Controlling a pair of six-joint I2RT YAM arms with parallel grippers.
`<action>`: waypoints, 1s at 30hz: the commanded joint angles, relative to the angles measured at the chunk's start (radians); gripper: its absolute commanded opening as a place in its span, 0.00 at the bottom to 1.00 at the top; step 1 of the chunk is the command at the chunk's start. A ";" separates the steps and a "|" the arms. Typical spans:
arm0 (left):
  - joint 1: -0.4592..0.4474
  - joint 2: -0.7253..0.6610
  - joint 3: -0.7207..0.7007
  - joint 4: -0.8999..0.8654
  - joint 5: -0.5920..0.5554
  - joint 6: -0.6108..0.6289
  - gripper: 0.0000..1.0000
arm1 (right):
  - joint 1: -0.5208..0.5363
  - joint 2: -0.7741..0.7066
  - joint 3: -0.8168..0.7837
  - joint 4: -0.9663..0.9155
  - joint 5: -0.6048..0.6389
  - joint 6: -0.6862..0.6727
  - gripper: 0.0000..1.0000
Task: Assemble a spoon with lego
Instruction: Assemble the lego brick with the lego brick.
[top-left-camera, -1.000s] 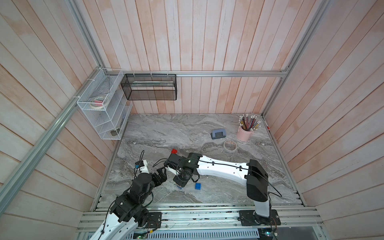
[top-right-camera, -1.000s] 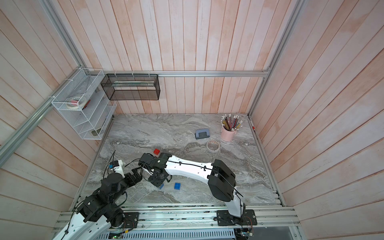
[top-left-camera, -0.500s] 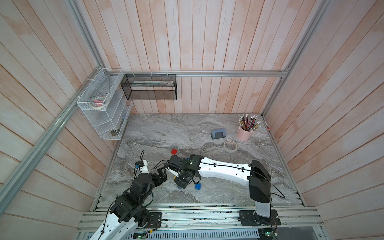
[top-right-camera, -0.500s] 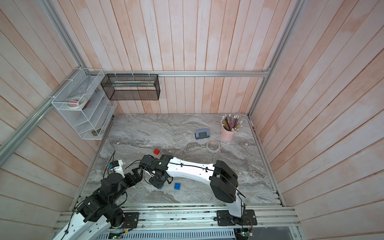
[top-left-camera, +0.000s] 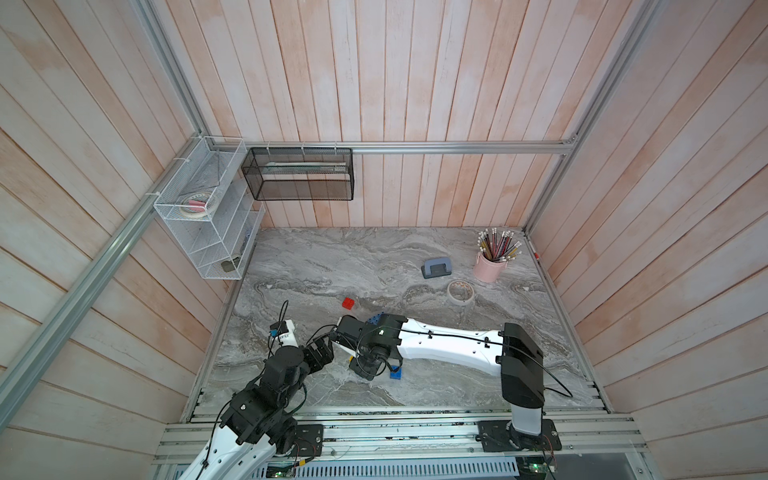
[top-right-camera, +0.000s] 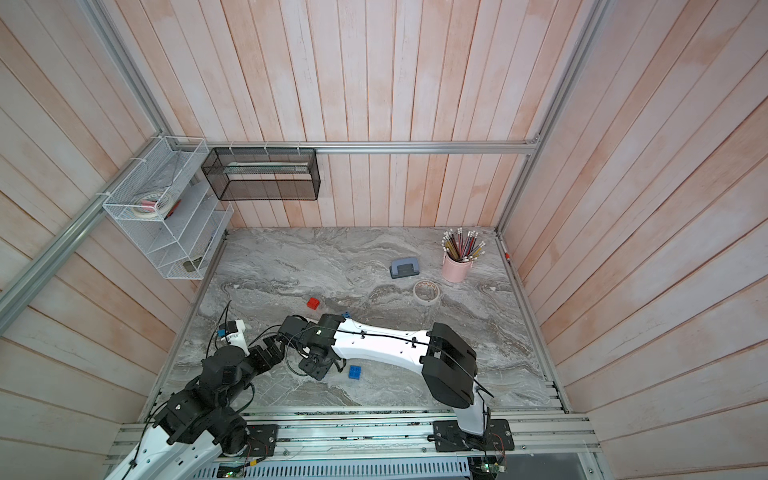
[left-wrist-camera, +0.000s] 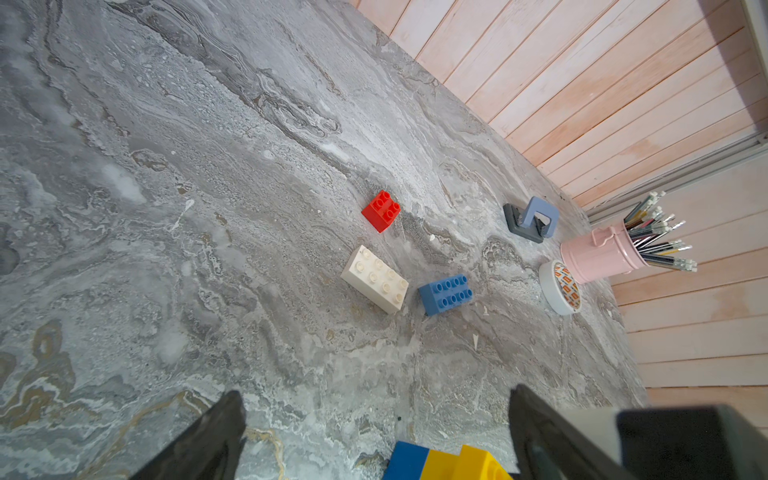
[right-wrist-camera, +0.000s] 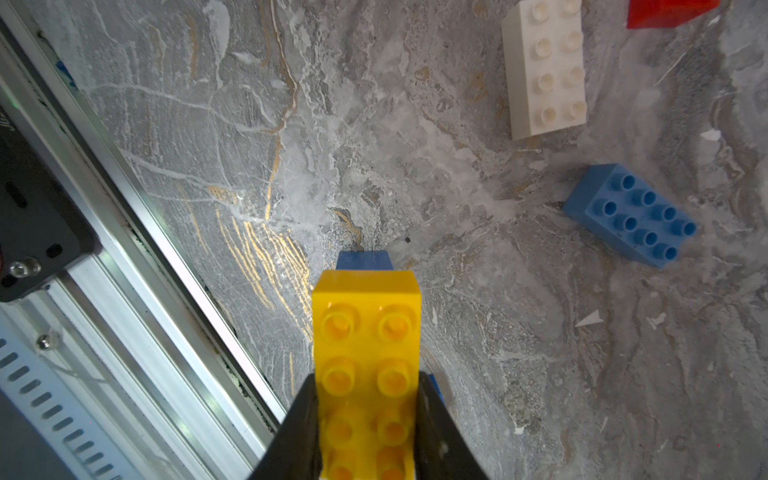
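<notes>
Our right gripper (right-wrist-camera: 365, 376), clamping the yellow-and-blue handle (right-wrist-camera: 365, 316), has eased nearer the small blue brick (top-left-camera: 396, 374), probably next to join, while our left gripper (left-wrist-camera: 374, 395) gapes wide.

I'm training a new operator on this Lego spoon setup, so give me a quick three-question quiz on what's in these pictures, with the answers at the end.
1. True or false: the right gripper is shut on the long yellow brick.
2. How many studs does the loose red brick show on top? A two, B four, C eight.
3. Fill in: the left gripper stands ____, holding nothing.
Key: 1 true; 2 B; 3 open.
</notes>
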 joint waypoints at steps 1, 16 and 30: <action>-0.006 -0.001 0.026 0.018 0.001 0.002 1.00 | 0.012 -0.017 -0.005 -0.021 0.020 -0.023 0.09; -0.009 -0.011 0.026 0.016 0.005 0.000 1.00 | 0.020 0.040 -0.001 -0.053 -0.050 -0.069 0.09; -0.012 -0.007 0.027 0.013 0.000 0.000 1.00 | -0.077 0.066 -0.007 -0.061 -0.235 -0.065 0.07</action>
